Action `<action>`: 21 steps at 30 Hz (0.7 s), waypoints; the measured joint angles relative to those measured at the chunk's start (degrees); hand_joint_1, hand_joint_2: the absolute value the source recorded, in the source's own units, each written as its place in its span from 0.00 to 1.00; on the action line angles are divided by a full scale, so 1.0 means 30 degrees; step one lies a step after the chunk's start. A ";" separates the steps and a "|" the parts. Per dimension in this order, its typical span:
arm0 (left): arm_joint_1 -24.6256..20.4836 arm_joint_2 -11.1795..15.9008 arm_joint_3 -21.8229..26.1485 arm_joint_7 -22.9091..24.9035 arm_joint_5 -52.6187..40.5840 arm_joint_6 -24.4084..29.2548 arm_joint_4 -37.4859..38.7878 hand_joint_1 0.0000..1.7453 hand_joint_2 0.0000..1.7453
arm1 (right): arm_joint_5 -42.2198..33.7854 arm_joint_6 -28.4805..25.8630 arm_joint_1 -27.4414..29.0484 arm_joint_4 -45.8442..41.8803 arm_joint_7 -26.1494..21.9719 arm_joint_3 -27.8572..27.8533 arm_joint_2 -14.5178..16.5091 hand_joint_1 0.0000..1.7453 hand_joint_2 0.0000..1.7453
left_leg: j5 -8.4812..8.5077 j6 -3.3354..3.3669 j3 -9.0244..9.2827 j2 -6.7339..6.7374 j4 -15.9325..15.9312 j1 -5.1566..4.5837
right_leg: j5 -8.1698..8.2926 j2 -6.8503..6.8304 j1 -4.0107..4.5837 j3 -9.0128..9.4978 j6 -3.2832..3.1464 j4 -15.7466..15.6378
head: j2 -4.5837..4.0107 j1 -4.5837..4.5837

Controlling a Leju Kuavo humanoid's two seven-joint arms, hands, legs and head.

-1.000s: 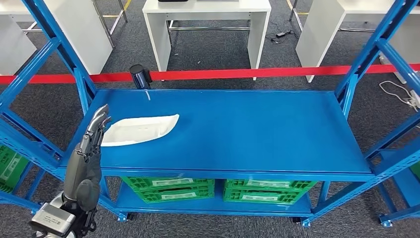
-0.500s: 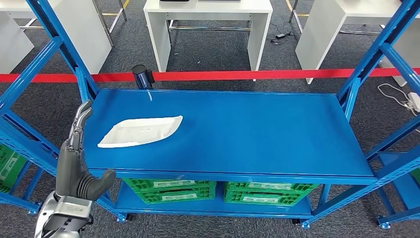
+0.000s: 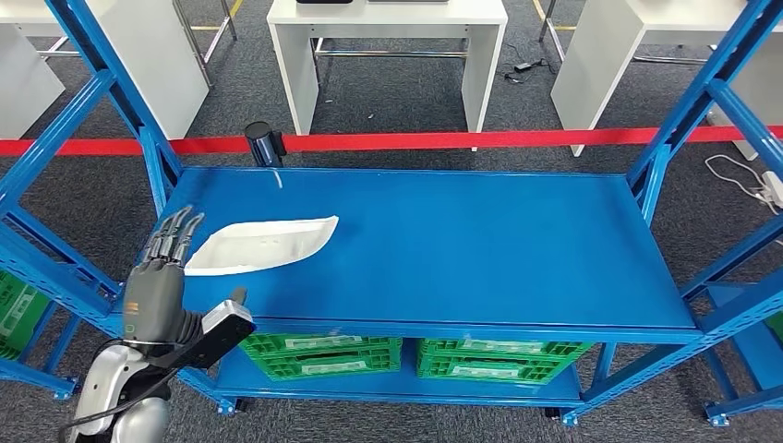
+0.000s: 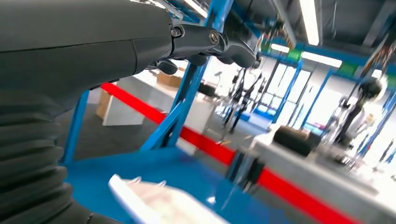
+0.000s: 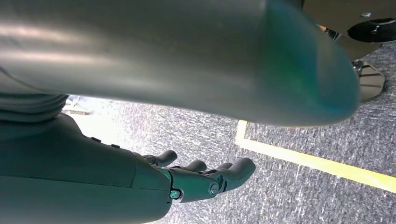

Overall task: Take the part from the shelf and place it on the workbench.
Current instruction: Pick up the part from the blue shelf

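The part (image 3: pixel 262 245) is a flat white leaf-shaped moulding lying on the left half of the blue shelf (image 3: pixel 480 249). My left hand (image 3: pixel 162 277) is raised at the shelf's front left corner, fingers straight and spread, tips just short of the part's left end, thumb stuck out to the right. It holds nothing. In the left wrist view the part (image 4: pixel 159 205) lies on the blue deck below the extended fingers (image 4: pixel 219 42). My right hand (image 5: pixel 201 179) hangs over grey carpet, fingers open and nearly straight, empty.
Blue uprights (image 3: pixel 138 120) and diagonal braces frame the shelf on both sides. A red barrier tape (image 3: pixel 462 139) and a black post (image 3: pixel 262 143) run behind it. Green crates (image 3: pixel 319 349) sit on the lower level. White tables (image 3: pixel 388 46) stand beyond.
My left hand has turned from edge-on to back-up, with fingers fanned and thumb out to the right, and its tips are now closer to the part's left end. The part has not moved.
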 joint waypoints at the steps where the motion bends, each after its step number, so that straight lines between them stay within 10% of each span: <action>1: -0.0183 0.0005 -0.0005 0.0050 -0.0148 -0.0192 0.0489 0.00 1.00 | 0.0056 0.0007 0.0000 0.0000 -0.0015 -0.0004 0.0000 0.00 0.00 | 0.0001 -0.0001 0.0002 0.0000 -0.0001 0.0000 | 0.0000 0.0000 0.0001 0.0001 0.0000 0.0000 | 0.0000 0.0000; 21: -0.3621 -0.0231 -0.0617 -0.0439 -0.0969 -0.0677 0.7843 0.00 1.00 | 0.0432 0.0242 -0.0013 0.0000 -0.0137 -0.0004 0.0000 0.00 0.00 | 0.0006 -0.0009 0.0015 0.0004 -0.0004 0.0003 | 0.0001 0.0006 0.0001 0.0011 0.0001 -0.0001 | 0.0000 0.0004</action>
